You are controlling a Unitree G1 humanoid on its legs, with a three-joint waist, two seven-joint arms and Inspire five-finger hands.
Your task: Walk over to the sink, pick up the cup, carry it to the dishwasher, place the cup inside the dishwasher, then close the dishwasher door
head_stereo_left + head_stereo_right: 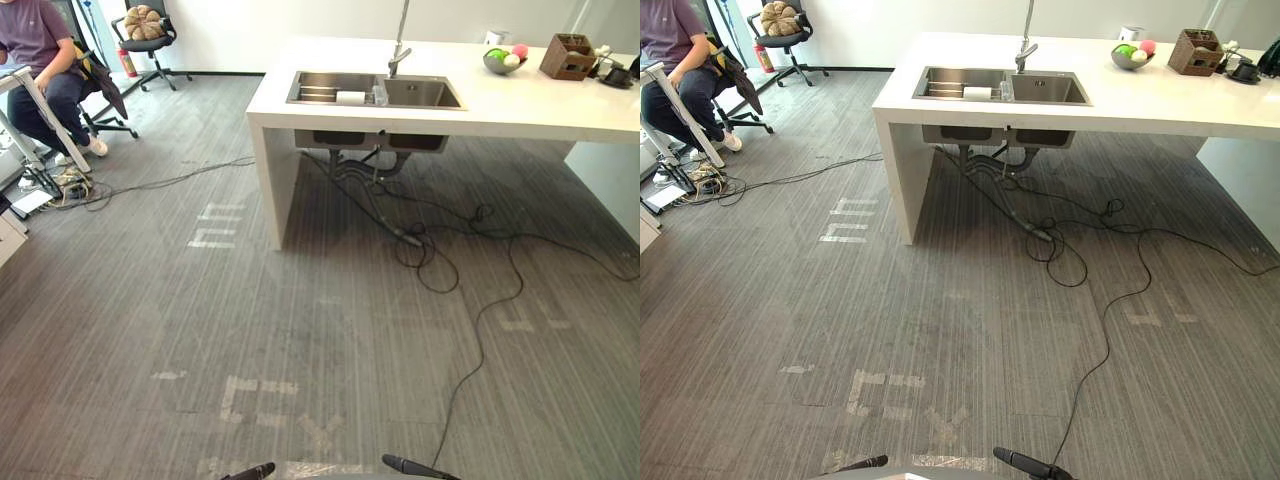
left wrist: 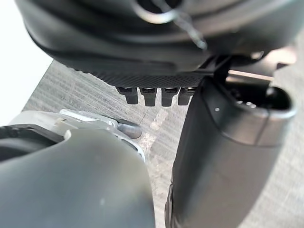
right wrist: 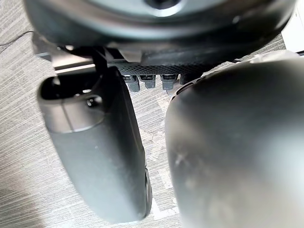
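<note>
Fingers (image 2: 149, 96) hang loose and empty on my left hand (image 2: 142, 78) and right hand (image 3: 156, 67). I'm on the walking step, and the sink (image 1: 430, 95) lies well ahead.

I have both hands hanging with their tips aimed down at the floor (image 1: 300, 330) and clear of it. The left hand (image 2: 156, 52) shows its fingers (image 2: 151, 95) in a loose, even row under the palm. Its thumb (image 2: 228, 152) stands out straight beside them, and the hand holds nothing. My right hand (image 3: 166, 47) sits the same way: fingers (image 3: 149, 81) relaxed in a row, thumb (image 3: 99, 156) stretched long above the floor, grasp empty. From the head cameras I catch just a dark tip of each hand, low over the floor nearest me
</note>
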